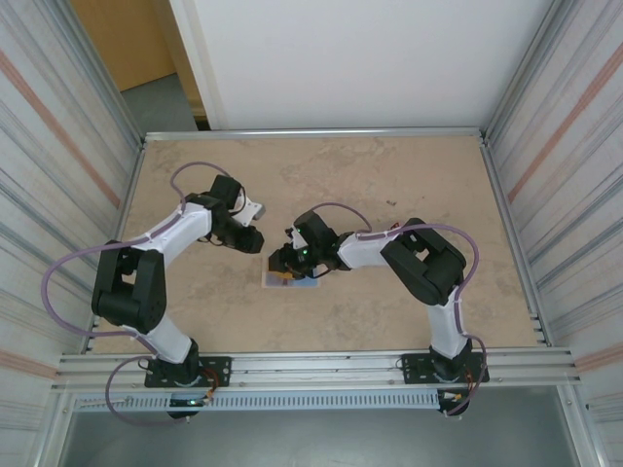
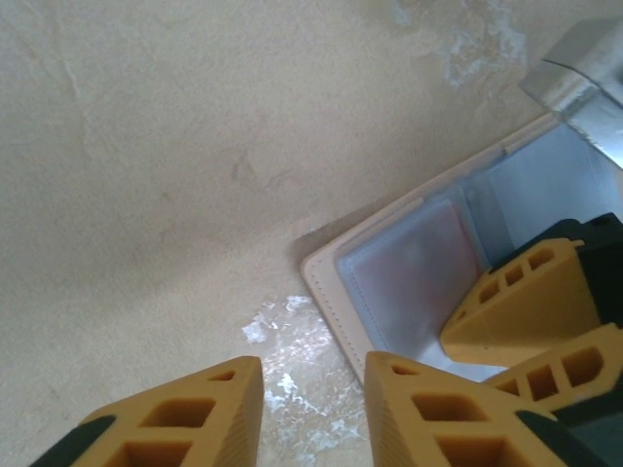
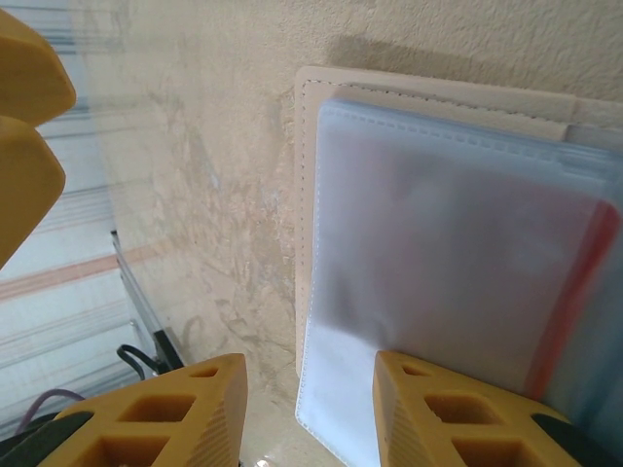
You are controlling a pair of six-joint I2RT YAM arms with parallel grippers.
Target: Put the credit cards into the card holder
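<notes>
Beneath right tool (image 3: pixel 310 375), card holder (image 3: pixel 438 243) pockets-up

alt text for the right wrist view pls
An open beige card holder lies on a tan table, with a red credit card showing faintly through its pale translucent pocket. The right gripper holds its two yellow fingers apart at the bottom edge, nothing between them.
</notes>
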